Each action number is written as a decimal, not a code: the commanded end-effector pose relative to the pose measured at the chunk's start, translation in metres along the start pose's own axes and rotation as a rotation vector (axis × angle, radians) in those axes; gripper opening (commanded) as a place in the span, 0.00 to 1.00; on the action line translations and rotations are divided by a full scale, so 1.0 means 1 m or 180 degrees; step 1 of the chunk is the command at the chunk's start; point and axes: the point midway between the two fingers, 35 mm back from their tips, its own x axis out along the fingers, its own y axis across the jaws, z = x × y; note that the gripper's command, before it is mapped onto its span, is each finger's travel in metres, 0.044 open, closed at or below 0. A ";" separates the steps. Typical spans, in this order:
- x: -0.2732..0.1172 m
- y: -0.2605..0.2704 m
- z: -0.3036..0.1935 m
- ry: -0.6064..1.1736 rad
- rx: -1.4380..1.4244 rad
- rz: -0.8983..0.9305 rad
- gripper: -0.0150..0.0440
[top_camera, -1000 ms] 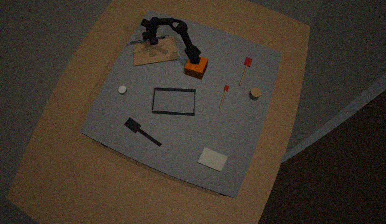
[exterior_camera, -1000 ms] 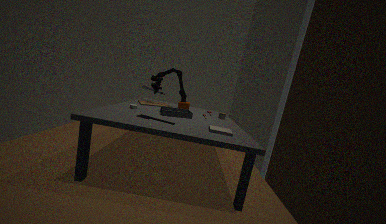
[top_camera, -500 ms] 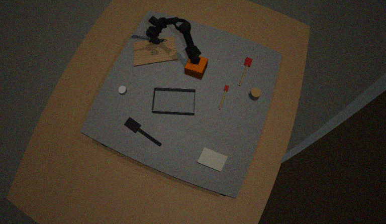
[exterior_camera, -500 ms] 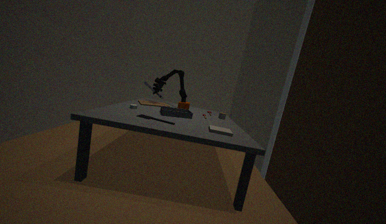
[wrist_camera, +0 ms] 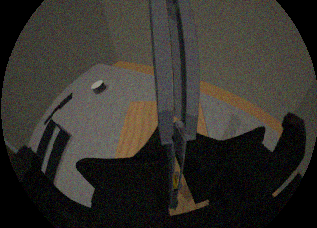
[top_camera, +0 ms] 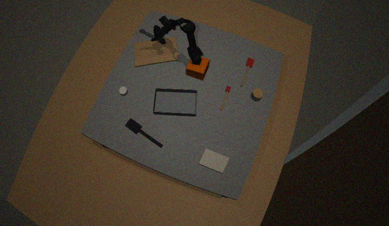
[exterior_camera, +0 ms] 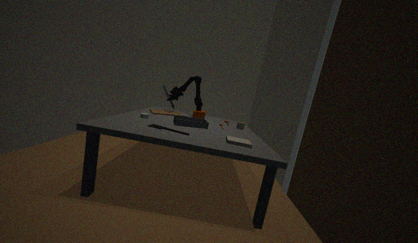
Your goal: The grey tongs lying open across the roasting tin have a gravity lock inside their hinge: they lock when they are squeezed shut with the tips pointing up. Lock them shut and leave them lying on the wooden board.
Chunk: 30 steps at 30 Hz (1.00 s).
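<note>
My gripper (top_camera: pixel 158 40) (exterior_camera: pixel 168 99) (wrist_camera: pixel 164 125) is shut on the grey tongs (top_camera: pixel 146 33) (exterior_camera: pixel 165 89) (wrist_camera: pixel 162 79). It holds them in the air over the back edge of the wooden board (top_camera: pixel 143 60) (exterior_camera: pixel 160 112) (wrist_camera: pixel 135 126). The tongs stand steeply tilted, one end up and away from the arm, the other down towards the board. Their two arms lie nearly together with a narrow gap. Whether the lock is engaged cannot be told. The roasting tin (top_camera: pixel 175 90) (exterior_camera: pixel 191 124) (wrist_camera: pixel 58 149) has no tongs on it.
A white round piece (top_camera: pixel 122 90) (exterior_camera: pixel 144 115) (wrist_camera: pixel 97 83) stands left of the tin. A dark spatula (top_camera: pixel 133 125) (exterior_camera: pixel 172 130) and a pale block (top_camera: pixel 214 160) (exterior_camera: pixel 239 141) lie towards the front. Two red-headed tools and a round tan-topped piece (top_camera: pixel 257 92) are on the right.
</note>
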 end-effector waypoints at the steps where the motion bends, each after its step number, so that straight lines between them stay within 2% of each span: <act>1: -0.011 0.006 0.003 -0.0333 -0.0135 0.0012 0.00; 7: -0.025 0.016 0.002 -0.0709 -0.0293 0.0035 0.00; 30: -0.025 0.016 0.002 -0.0720 -0.0298 0.0035 0.00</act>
